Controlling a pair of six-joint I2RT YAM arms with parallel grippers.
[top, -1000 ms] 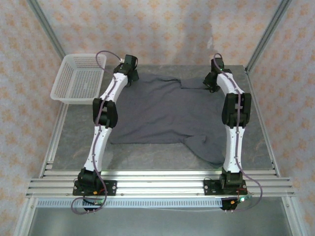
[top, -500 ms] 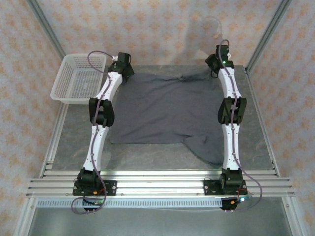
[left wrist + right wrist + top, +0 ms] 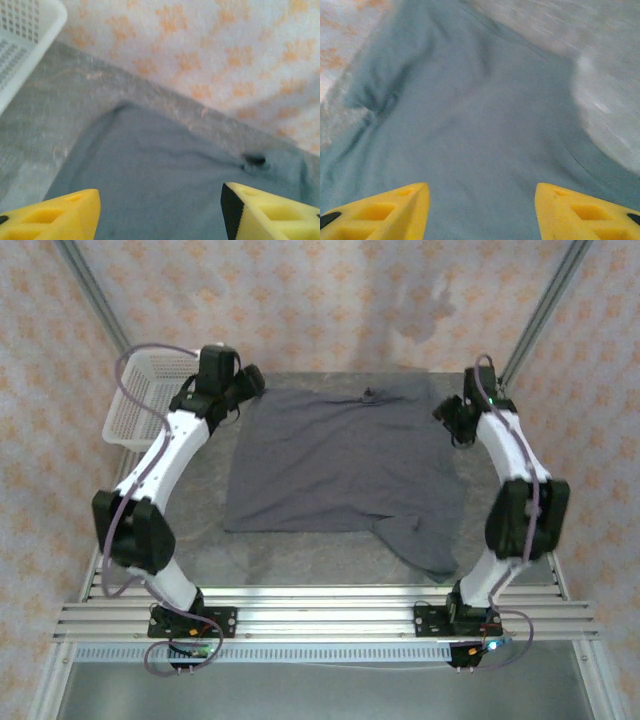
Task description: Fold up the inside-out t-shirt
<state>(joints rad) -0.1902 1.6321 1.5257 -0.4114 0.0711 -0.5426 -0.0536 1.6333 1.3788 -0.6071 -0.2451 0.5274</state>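
Observation:
The inside-out t-shirt (image 3: 340, 465) lies spread flat on the grey table, dark slate-grey, with one sleeve (image 3: 425, 540) trailing off its near right corner. A small dark pucker (image 3: 368, 393) sits at its far edge. My left gripper (image 3: 243, 383) hovers over the far left corner, and the left wrist view shows it (image 3: 160, 215) open above the t-shirt (image 3: 160, 170) with nothing between its yellow fingers (image 3: 55, 215). My right gripper (image 3: 455, 425) hangs by the right edge, and it (image 3: 482, 210) is open too, well above the t-shirt (image 3: 485, 125), holding nothing.
A white mesh basket (image 3: 158, 368) stands at the far left, partly behind my left arm, and its rim (image 3: 30, 30) shows in the left wrist view. Bare table (image 3: 300, 555) runs along the near side. Metal frame posts (image 3: 540, 315) rise at the far corners.
Both arms have swung outward and lifted away from the far edge. The right jaws opened wider. The t-shirt's far edge now lies stretched out flat toward the back wall.

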